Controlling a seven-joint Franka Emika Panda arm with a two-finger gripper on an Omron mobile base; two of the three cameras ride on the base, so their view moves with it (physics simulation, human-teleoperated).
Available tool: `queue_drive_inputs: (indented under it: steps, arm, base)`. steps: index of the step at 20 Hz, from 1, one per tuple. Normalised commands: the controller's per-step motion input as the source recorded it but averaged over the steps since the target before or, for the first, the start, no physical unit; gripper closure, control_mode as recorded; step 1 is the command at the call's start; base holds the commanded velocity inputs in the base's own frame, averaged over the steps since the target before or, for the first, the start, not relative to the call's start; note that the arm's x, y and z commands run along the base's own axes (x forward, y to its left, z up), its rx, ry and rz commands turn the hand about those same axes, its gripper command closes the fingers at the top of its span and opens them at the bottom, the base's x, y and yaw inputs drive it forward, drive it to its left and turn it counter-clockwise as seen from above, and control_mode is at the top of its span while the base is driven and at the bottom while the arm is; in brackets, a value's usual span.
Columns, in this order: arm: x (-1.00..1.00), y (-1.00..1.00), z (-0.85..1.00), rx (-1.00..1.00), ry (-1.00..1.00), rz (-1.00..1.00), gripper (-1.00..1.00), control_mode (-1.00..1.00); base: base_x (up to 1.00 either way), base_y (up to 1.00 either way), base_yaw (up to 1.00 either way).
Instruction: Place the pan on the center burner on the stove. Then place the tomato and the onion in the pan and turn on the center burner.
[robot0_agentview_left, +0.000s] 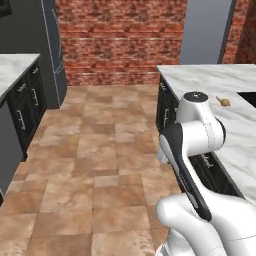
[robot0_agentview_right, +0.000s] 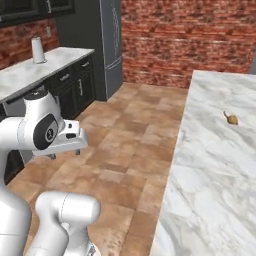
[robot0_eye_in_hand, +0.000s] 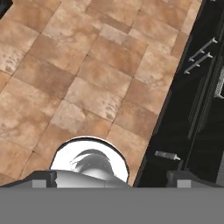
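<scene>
spanning most of the scene is a terracotta tile floor (robot0_agentview_left: 95, 165), with a red brick wall (robot0_agentview_left: 120, 40) closing off the far end. a white marble table (robot0_agentview_right: 215, 165) runs along the robot's right side, over dark cabinets (robot0_agentview_left: 167, 107) whose fronts and bar handles also appear in the hand view. across the aisle stands a second marble table (robot0_agentview_right: 35, 75) on dark cabinets, with a tall dark fridge (robot0_agentview_right: 111, 40) beyond it against the wall.

the white arm (robot0_agentview_left: 195, 145) is folded in close above the base, near the edge of the right-hand table. the end effector (robot0_eye_in_hand: 113, 179) points down at the floor beside the cabinet fronts; its two dark fingertips (robot0_eye_in_hand: 43, 179) sit far apart at the bottom of the hand view, jaws wide with nothing between them.

the onion (robot0_agentview_right: 231, 119), a small tan bulb with a pointed tip, lies alone on the right-hand marble table, well away from the arm, with bare marble around it; it also appears in the left base view (robot0_agentview_left: 226, 102), near the black stovetop at the picture's right edge. a small white cylinder (robot0_agentview_right: 38, 50) stands upright on the far table at the left.
</scene>
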Motion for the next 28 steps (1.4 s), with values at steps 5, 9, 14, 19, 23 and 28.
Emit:
queue_drive_inputs:
  steps: [5,9,14,19,23,28]
  arm:
    - [0.00,0.00,0.00,0.00,0.00,0.00,-1.00,1.00]
    - [0.00,0.00,0.00,0.00,0.00,0.00,-1.00,1.00]
    - [0.00,0.00,0.00,0.00,0.00,0.00,-1.00,1.00]
    - [0.00,0.00,0.00,0.00,0.00,0.00,-1.00,1.00]
    - [0.00,0.00,0.00,0.00,0.00,0.00,-1.00,1.00]
    - [0.00,0.00,0.00,0.00,0.00,0.00,-1.00,1.00]
  base:
    - [0.52,0.21,-0.32]
    - [0.39,0.26,-0.36]
    - [0.39,0.38,-0.37]
    - [0.46,0.50,-0.34]
    - [0.43,0.49,-0.34]
    - [0.44,0.49,-0.34]
